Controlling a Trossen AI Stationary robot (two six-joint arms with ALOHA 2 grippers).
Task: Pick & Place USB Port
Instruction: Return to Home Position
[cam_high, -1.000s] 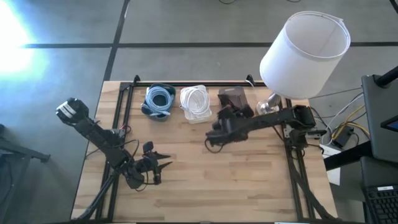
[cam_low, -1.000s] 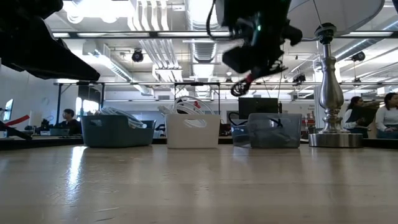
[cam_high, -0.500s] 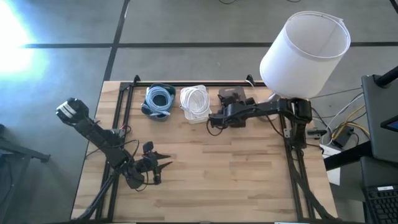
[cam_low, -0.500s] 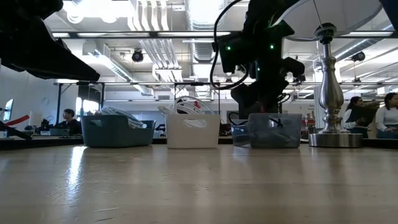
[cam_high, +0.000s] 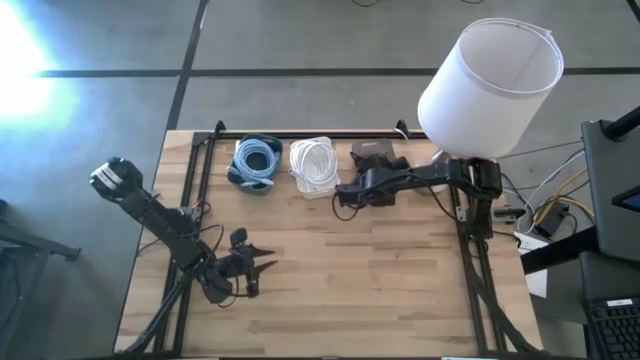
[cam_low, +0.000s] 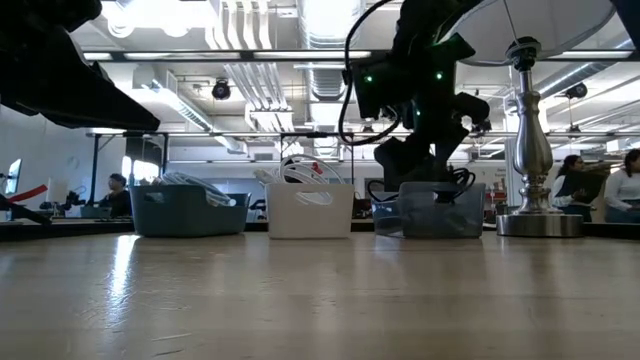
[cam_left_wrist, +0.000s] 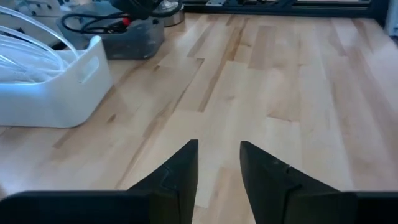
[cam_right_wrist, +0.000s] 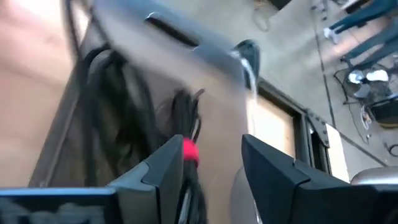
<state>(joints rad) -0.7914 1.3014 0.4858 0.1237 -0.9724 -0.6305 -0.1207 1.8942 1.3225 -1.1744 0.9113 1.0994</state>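
Though the right gripper (cam_right_wrist: 212, 148) hangs with its fingers a moderate way apart, a black USB cable (cam_right_wrist: 186, 121) sits in the gap against one finger, and whether that finger touches it cannot be told. The cable's strands run lengthwise in line with the fingers, pointing away from the gripper and down into the black bin (cam_high: 372, 152). A red band (cam_right_wrist: 189, 151) wraps the cable right at the fingertip. More dark cable lies beside it in the bin, too blurred to count. In the high view this gripper is at the bin's near edge, just right of centre in the upper half, and the arm covers the cable and the bin's front. In the low view, right of centre, the gripper dips to the bin's rim, with a loop of cable showing just above it. The bin ends a row of three along the table's top edge, next to a white bin (cam_high: 316, 166) of white cable and a blue bin (cam_high: 255, 164) of blue cable. A lamp (cam_high: 490, 85) stands at upper right. The left gripper (cam_high: 264, 262) waits at lower left, fingers narrowly parted and pointing toward frame right over bare wood.
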